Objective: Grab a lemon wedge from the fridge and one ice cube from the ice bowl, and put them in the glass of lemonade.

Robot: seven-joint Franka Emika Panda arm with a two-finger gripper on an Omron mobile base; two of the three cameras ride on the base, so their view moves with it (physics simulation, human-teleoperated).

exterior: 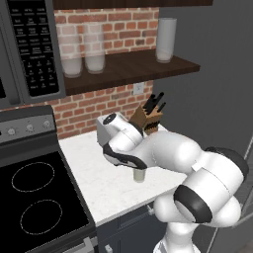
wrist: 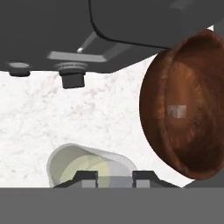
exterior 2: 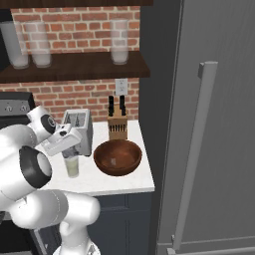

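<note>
Hand view shows the gripper [wrist: 114, 176] poised directly over the glass of lemonade [wrist: 89, 168], with the 2 dark finger tips [wrist: 86, 176] standing a narrow gap apart above the pale yellow-green drink. A clear, bluish ice cube is pinched between them, visible in the gap. The ice bowl [wrist: 186, 105] sits just beside the glass on the white counter [wrist: 65, 118], and 1 pale, glassy ice cube [wrist: 176, 111] lies near its centre. The toaster [wrist: 131, 30] stands behind both.

Right base view confirms the layout: glass [exterior 2: 72, 167] under the hand [exterior 2: 62, 141], bowl [exterior 2: 118, 157] beside it, the fridge [exterior 2: 209, 124] at the counter's end with its door closed. No lemon wedge can be made out.

Assessment: the ice cube is judged light, hard and slippery, likely to skate on the curved wood; a square grip across 2 flat opposite faces is advised. The glass is judged light, smooth and easily tipped; it should not be knocked. A wedge would be soft and small, calling for a gentle pinch across its flanks.
</note>
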